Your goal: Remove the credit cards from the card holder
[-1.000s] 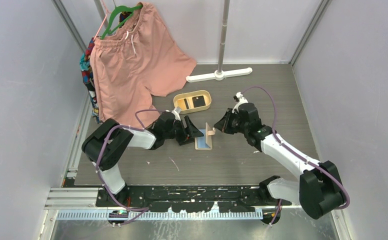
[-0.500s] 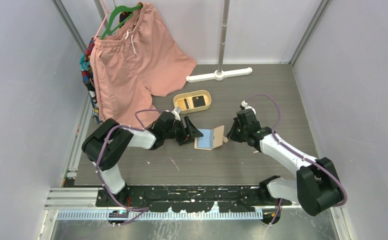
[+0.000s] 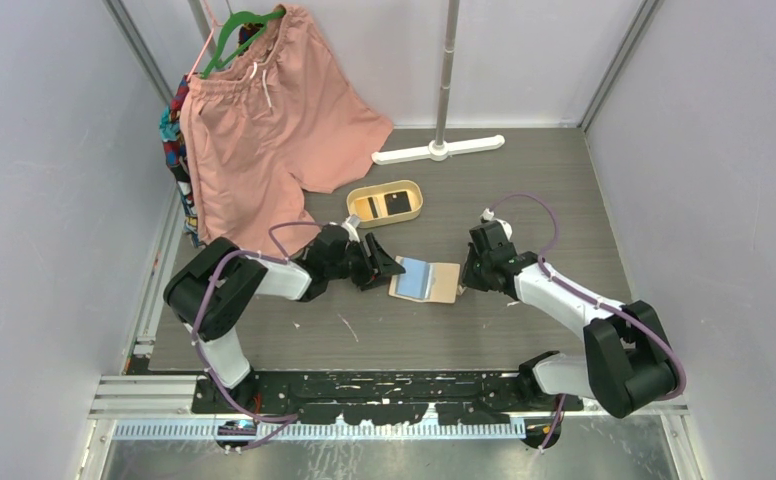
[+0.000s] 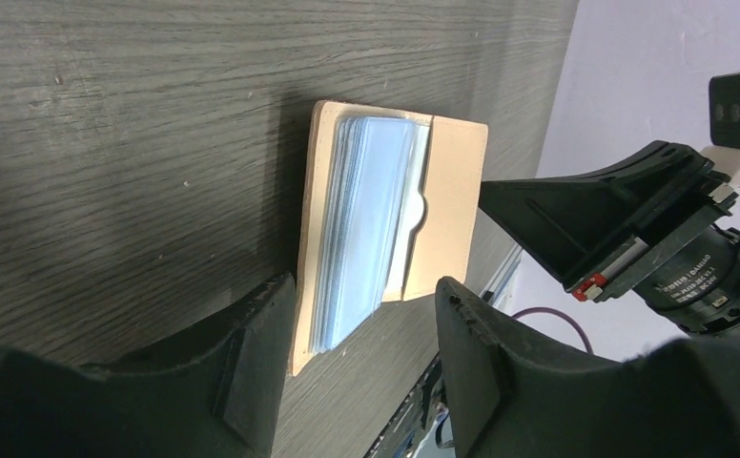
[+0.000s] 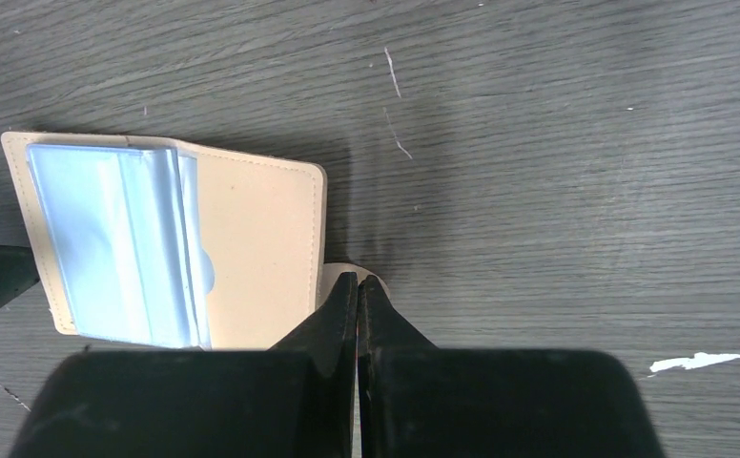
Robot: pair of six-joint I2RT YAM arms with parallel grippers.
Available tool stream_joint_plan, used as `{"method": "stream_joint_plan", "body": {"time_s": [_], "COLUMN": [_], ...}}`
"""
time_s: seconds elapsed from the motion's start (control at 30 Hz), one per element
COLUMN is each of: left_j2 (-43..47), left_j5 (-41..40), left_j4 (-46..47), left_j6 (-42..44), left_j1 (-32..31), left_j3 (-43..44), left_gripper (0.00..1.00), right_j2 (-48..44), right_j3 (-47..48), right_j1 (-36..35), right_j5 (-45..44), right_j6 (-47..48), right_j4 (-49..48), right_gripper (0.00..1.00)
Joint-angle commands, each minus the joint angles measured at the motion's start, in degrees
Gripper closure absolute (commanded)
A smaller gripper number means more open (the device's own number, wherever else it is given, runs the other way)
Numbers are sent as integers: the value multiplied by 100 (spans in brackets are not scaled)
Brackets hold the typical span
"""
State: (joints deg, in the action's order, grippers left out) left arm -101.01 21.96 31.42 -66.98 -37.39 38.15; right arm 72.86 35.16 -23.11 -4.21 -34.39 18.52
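The beige card holder (image 3: 426, 280) lies opened flat on the dark table. A pale blue stack of thin sheets (image 4: 366, 219) sits in its left pocket; whether these are credit cards I cannot tell. My right gripper (image 5: 357, 282) is shut on the holder's snap tab (image 5: 332, 273) at its right edge. The left gripper (image 4: 361, 305) stands open at the holder's left end (image 4: 299, 334), one finger on each side and neither touching it. A black square piece and a yellow-orange piece with a dark strip lie in the oval tan tray (image 3: 384, 219) behind.
Pink shorts (image 3: 264, 120) on a green hanger drape over the back left of the table. A white stand base (image 3: 439, 150) with a grey pole (image 3: 448, 70) stands at the back centre. Grey walls close in on both sides.
The right gripper has swung the holder's flap from upright down to flat, moving right and lower. The left gripper's jaws have narrowed somewhat; that arm has stayed put.
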Motion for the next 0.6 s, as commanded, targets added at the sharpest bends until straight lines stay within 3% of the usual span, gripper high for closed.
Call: {"method": "stream_joint_plan", "body": {"time_s": [0.0, 0.33, 0.57], "left_j2": [-68, -279, -295], "left_j5": [89, 246, 282], "left_j4": [714, 1264, 1249], "left_j6": [-237, -467, -412], "left_j1": [-6, -8, -8], "left_j3": [-80, -150, -135], "left_gripper": [45, 67, 72], "right_j2": [9, 66, 72], "right_j3": [207, 166, 139], "right_j1": [31, 35, 38], "right_j5": [-125, -58, -20], "right_j6": [-17, -18, -15], "right_j4": [-105, -195, -235], "right_gripper": [99, 99, 99]}}
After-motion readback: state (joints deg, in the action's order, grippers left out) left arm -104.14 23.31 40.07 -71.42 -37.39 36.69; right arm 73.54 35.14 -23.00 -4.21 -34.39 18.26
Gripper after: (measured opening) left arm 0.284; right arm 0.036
